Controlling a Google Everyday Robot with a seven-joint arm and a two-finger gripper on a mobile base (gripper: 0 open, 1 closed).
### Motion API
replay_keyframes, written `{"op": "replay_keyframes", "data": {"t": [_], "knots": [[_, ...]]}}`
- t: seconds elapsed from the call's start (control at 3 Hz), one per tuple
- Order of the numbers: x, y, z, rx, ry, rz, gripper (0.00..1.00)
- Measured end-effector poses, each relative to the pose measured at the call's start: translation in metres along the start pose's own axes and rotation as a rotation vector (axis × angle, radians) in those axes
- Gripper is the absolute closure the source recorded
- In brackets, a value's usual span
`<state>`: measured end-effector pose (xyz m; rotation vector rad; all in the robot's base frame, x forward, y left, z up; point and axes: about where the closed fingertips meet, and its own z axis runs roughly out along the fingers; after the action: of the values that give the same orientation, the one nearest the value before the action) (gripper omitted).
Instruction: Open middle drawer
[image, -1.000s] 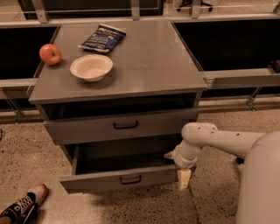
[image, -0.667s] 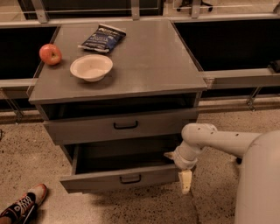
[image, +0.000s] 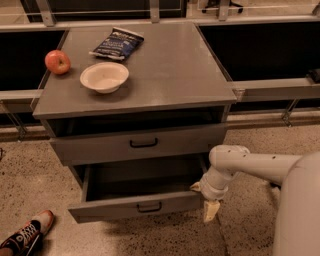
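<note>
In the camera view, my gripper (image: 210, 210) hangs low at the right front corner of the middle drawer (image: 115, 210). This is a grey flat-fronted cabinet drawer with a small black bar handle (image: 149, 206). The pale tip of the gripper points down toward the speckled stone floor (image: 35, 175), just beside the end of the drawer front. The gripper is partly open; whether it touches the drawer I cannot tell. My white jointed arm (image: 255, 164) reaches in from the right, bending down at the wrist just above the gripper.

The middle drawer stands pulled well out from the grey metal cabinet (image: 170, 75), and its wide shallow grey tray is open to view from above. Above it sits the taller-fronted grey top drawer (image: 100, 147) with its own black bar handle (image: 144, 143). A dark gap shows between this drawer and the cabinet top.

Three things rest on the cabinet top. A red round apple (image: 57, 62) lies near the left edge. A white shallow bowl (image: 104, 77) stands upright just to the right of the apple. A dark blue crinkled snack bag (image: 116, 43) lies flat behind the bowl, toward the back.

At the lower left corner, an orange and black sneaker with a white sole (image: 27, 235) rests on the floor, well apart from the drawer.
</note>
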<state>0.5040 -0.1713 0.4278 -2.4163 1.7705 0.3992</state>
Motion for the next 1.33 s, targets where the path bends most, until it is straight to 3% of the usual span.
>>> {"op": "replay_keyframes", "data": {"t": [0.33, 0.67, 1.33], "knots": [[-0.005, 0.020, -0.004, -0.018, 0.002, -0.003, 0.39], [-0.007, 0.040, -0.011, -0.033, 0.009, 0.007, 0.39], [-0.015, 0.050, -0.028, -0.023, 0.051, -0.001, 0.00]]}}
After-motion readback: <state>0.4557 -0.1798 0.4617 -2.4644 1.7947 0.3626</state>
